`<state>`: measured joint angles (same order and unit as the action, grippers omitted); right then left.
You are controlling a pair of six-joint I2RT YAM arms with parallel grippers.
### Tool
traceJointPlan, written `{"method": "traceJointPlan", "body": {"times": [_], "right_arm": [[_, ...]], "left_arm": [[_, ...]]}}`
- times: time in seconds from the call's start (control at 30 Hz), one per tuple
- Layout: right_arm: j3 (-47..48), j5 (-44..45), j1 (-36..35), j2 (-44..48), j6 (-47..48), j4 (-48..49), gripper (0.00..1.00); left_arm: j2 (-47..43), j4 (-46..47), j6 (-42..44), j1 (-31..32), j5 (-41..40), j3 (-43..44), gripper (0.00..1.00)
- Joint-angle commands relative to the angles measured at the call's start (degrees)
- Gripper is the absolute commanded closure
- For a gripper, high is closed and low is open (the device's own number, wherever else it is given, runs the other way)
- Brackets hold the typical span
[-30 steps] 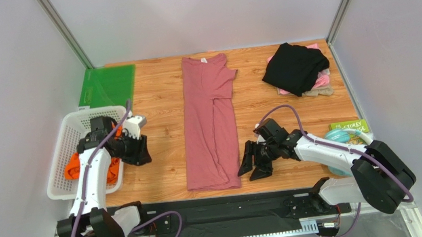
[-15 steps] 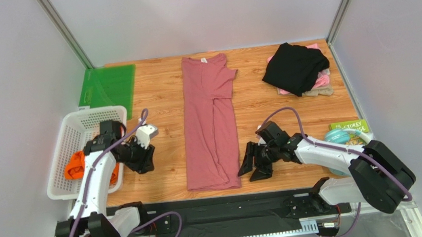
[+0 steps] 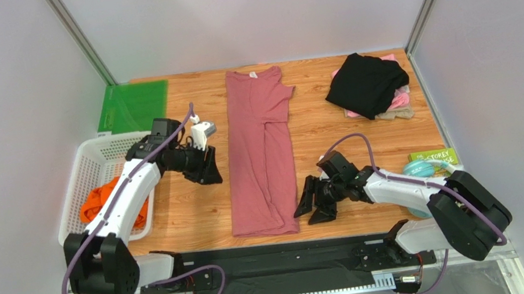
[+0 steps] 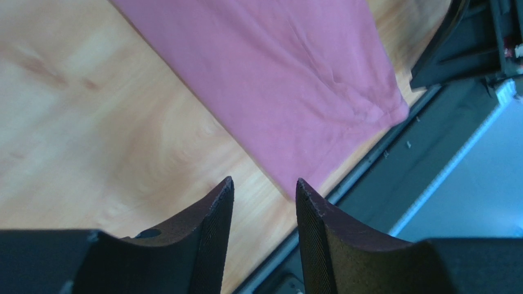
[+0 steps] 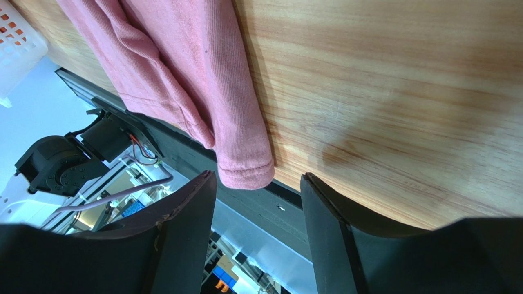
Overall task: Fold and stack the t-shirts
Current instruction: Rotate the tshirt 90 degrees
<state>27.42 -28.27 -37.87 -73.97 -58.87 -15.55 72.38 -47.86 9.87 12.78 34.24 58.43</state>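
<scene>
Dusty-rose cloth is the matter in hand: the large t-shirt (image 3: 262, 154) lies folded lengthwise into a long strip down the middle of the tabletop (image 3: 297, 163), hem toward the arms and neck at the far end. It looks light and limp, with no stiffness of its own. It will likely sag and trail from whatever point lifts it, and a pinch at one corner alone would probably drag the fold askew. The two hem corners seem the best hold, taken together and carried up toward the neck.

Nearest, just right of the shirt's hem corner, the right end effector (image 3: 313, 208) sits low over the wood with its fingers spread and nothing between them. Its wrist view frames the rolled hem corner in the gap. Farther up, just left of the shirt's left edge at about mid-length, the left end effector (image 3: 208, 173) hangs with its fingers parted only narrowly, also empty. Well left of the shirt, an orange t-shirt (image 3: 94, 207) is crumpled in the white mesh basket (image 3: 101, 141). At the shirt's far end the white neck label (image 3: 252, 75) shows. Far right of that end, a black t-shirt (image 3: 365, 84) lies heaped on a pale pink one (image 3: 397, 99).

Against a second ago, the left arm has swung from the basket's side over to the shirt's edge, while the right has barely shifted.
</scene>
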Motion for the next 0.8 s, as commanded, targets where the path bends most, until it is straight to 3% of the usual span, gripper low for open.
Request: {"method": "traceJointPlan", "body": {"times": [0.0,0.03,0.13,0.2,0.3,0.53,0.57,0.63,0.7,0.73,0.77], "right_arm": [[1.1,1.4,-0.3,1.9,0.6,-1.9,0.41],[1.2,1.7,-0.4,2.1,0.9,-2.5,0.41],[1.5,2.3,-0.4,2.5,0.9,-3.6,0.4],[1.3,2.4,-0.4,2.3,0.9,-3.7,0.4],[1.8,2.2,-0.3,0.8,1.0,-3.7,0.4],[6.6,1.0,-0.4,-5.0,2.4,-3.9,0.4],[7.9,0.9,-0.4,-5.6,2.8,-4.0,0.4],[9.0,0.8,-0.3,-6.8,3.1,-4.2,0.4],[10.2,0.8,-0.4,-7.4,3.3,-4.2,0.4],[10.5,0.7,-0.4,-7.9,3.2,-4.2,0.4],[10.7,0.7,-0.4,-8.0,3.1,-4.2,0.4]], "left_arm": [[9.9,-7.7,-7.0,-0.2,9.0,2.9,0.51],[13.4,-14.1,-6.2,-0.1,12.3,3.9,0.51],[23.2,-17.3,-5.4,-0.1,11.6,6.4,0.48],[26.6,-20.4,-3.4,-0.1,16.6,8.1,0.49],[26.9,-19.7,-2.3,0.1,18.4,5.4,0.47],[20.9,-15.0,-7.7,-0.4,9.1,-0.1,0.49],[19.7,-14.1,-8.3,0.2,6.3,-0.8,0.45],[15.4,-13.8,-9.5,1.2,4.2,-0.6,0.26],[12.6,-13.5,-9.5,4.3,0.7,-0.3,0.22],[10.8,-13.2,-10.8,5.5,0.2,-0.2,0.03],[10.1,-13.3,-11.0,8.0,-0.8,0.0,0.01]]}}
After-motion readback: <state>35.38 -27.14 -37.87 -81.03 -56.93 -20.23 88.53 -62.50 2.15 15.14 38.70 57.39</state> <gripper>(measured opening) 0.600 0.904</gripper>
